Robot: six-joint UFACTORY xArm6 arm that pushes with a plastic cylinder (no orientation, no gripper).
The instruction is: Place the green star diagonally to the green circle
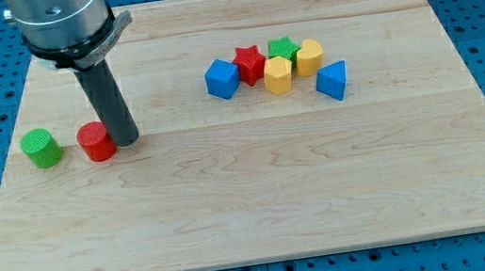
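Note:
The green star (pixel 284 49) sits in a cluster of blocks right of the board's middle, near the view's top, wedged between a red star (pixel 250 62) and a yellow block (pixel 309 57). The green circle (pixel 41 149) stands near the board's left edge. My tip (pixel 126 139) rests on the board just right of a red circle (pixel 96 142), touching or almost touching it. The tip is far to the left of the green star.
The cluster also holds a blue cube (pixel 222 78), a second yellow block (pixel 278 75) and a blue triangular block (pixel 333 80). The wooden board (pixel 261 199) lies on a blue pegboard. The arm's body hangs over the board's top left.

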